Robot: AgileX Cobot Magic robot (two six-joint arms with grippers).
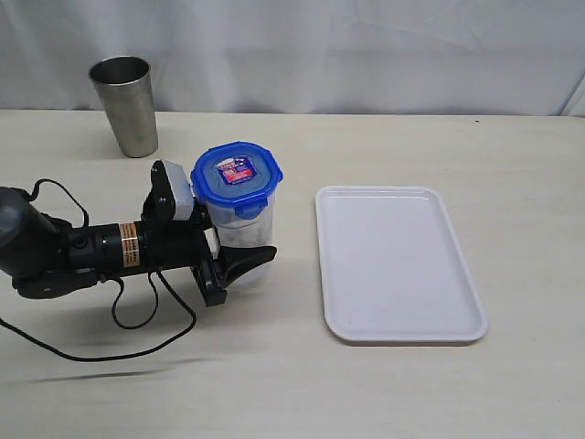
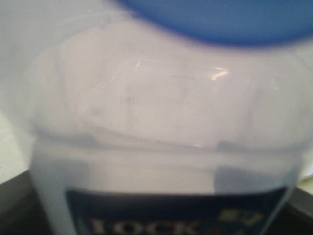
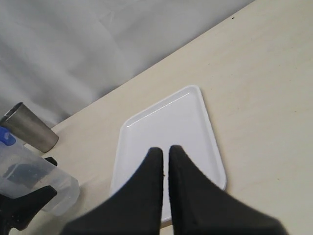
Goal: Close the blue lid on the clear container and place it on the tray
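**Ana:** Where does the tall, translucent clear plastic container (image 1: 245, 219) stand?

**Ben:** Upright on the pale tabletop (image 1: 384, 393), near the left long edge of the flat white rectangular plastic tray (image 1: 399, 265). It is outside the tray and not touching it.

**Ana:** And the bright blue, rounded-square plastic lid (image 1: 237, 174)?

**Ben:** The blue lid sits on top of the clear container and covers its mouth. A small red-and-white sticker (image 1: 235, 171) shows in the middle of it. Flaps run along its edges, but I cannot tell whether they are snapped down.

**Ana:** How does the container itself look?

**Ben:** Its walls are cloudy-clear and narrow slightly toward the base. In the left wrist view it fills the picture, blurred, with a dark blue label (image 2: 171, 215) carrying pale letters on its side.

**Ana:** What about the left hand (image 1: 243, 251)?

**Ben:** It lies low over the tabletop on the side of the container away from the tray. Its black fingers are clasped around the container's lower part, one of them across the front wall, so it is holding the clear container.

**Ana:** And the right hand (image 3: 165, 149)?

**Ben:** It shows only in its own wrist view. Its two black fingers are pressed together, and it is held up clear of the tray.

**Ana:** Anything else on the tabletop?

**Ben:** A shiny grey steel cup (image 1: 125, 105) stands farther from the tray than the container does, back toward the white cloth backdrop (image 1: 366, 46). It is well apart from both.
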